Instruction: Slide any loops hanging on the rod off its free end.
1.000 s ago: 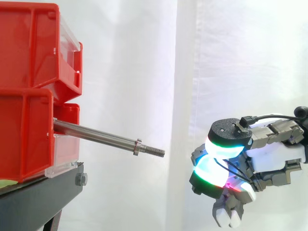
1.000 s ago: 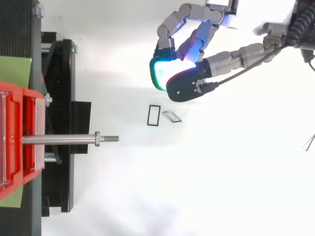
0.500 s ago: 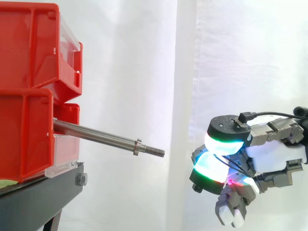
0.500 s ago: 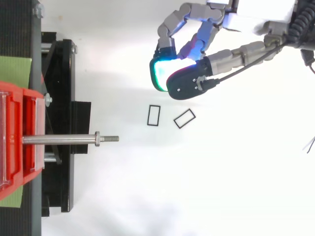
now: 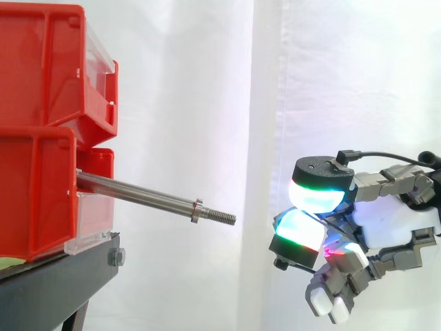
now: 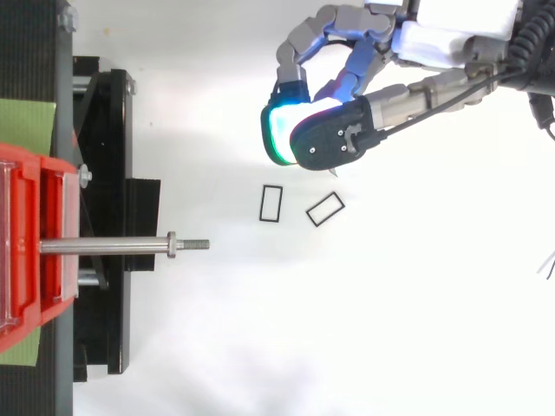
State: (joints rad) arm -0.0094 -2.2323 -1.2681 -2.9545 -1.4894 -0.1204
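Level side view, overhead view, shared rod point(image 5: 145, 196)

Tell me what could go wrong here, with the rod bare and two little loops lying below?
1. The hand hangs about level with the rod's threaded tip; a careless sweep toward the red bins could strike it.
2. A loop and a second loop lie loose on the white surface near the hand; a low pass might scatter them.

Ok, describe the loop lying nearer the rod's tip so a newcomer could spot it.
From the red bins, follow the steel rod to its threaded free end. Just past that tip, on the white surface, lie two thin black rectangular loops. Yours is the one closer to the rod, long sides square to it; its neighbour lies skewed diagonally.
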